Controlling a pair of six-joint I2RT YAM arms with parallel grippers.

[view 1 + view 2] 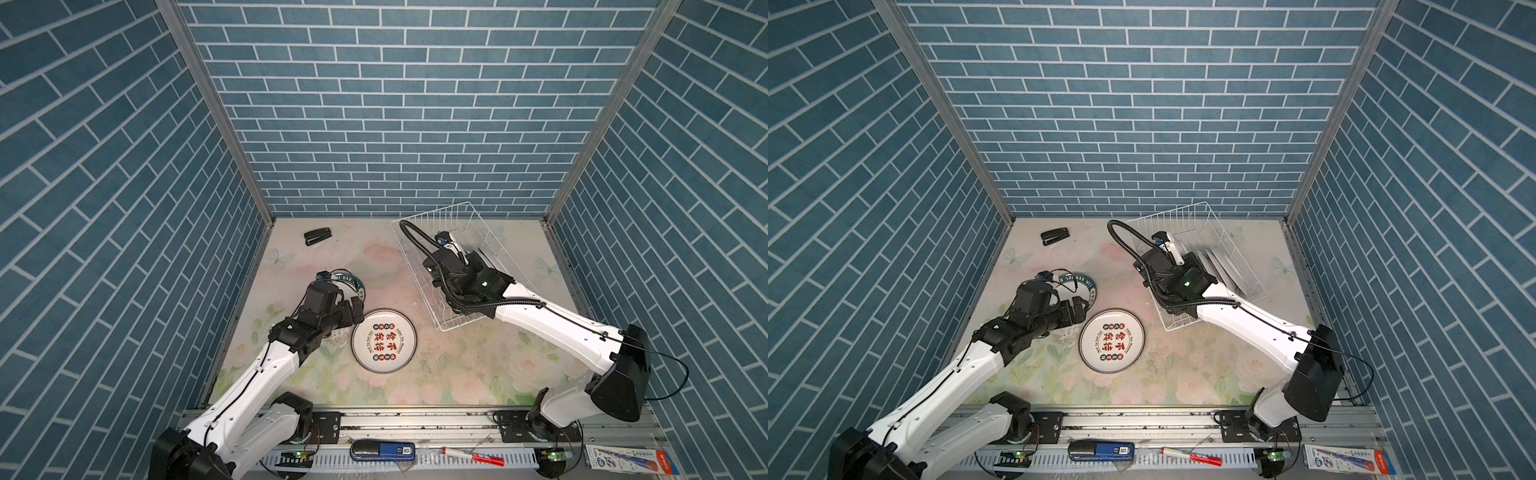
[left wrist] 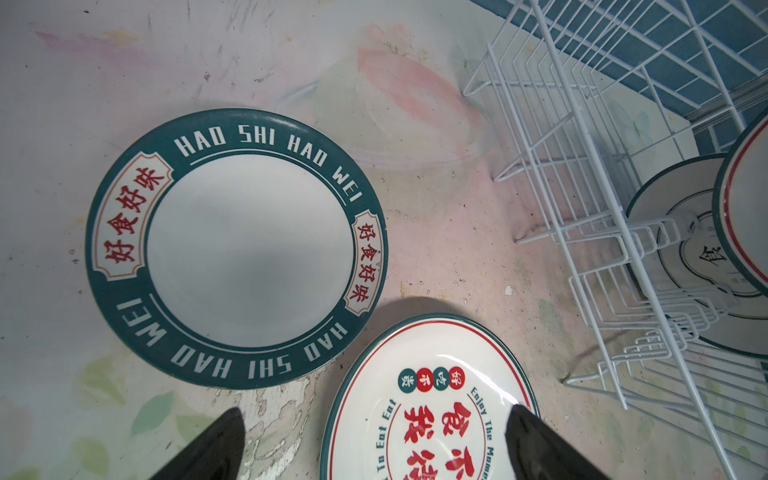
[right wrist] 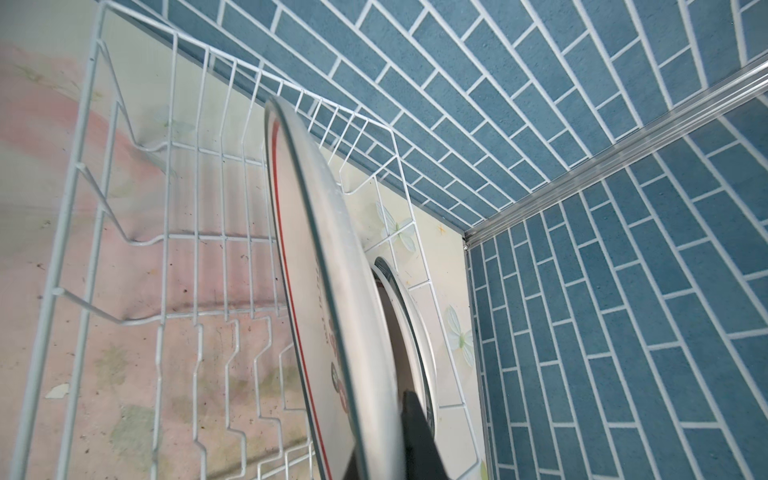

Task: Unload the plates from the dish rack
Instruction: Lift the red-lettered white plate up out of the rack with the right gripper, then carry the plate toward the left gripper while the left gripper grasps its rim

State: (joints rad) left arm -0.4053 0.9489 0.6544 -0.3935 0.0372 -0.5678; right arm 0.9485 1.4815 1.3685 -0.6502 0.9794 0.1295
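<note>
Plate (image 3: 332, 291) is being pinched by the right tool (image 3: 386, 453) inside the dish rack (image 3: 137, 243), its tips mostly hidden; left tool (image 2: 376, 419) is being held spread, a cut-off red-lettered plate (image 2: 415, 357) beneath it.

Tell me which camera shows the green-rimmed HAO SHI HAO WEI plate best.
The left wrist view: the green-rimmed plate lies flat, whole and unobstructed, lettering readable. In both top views the left arm covers most of it, leaving a rim arc. The right wrist view misses it.
</note>
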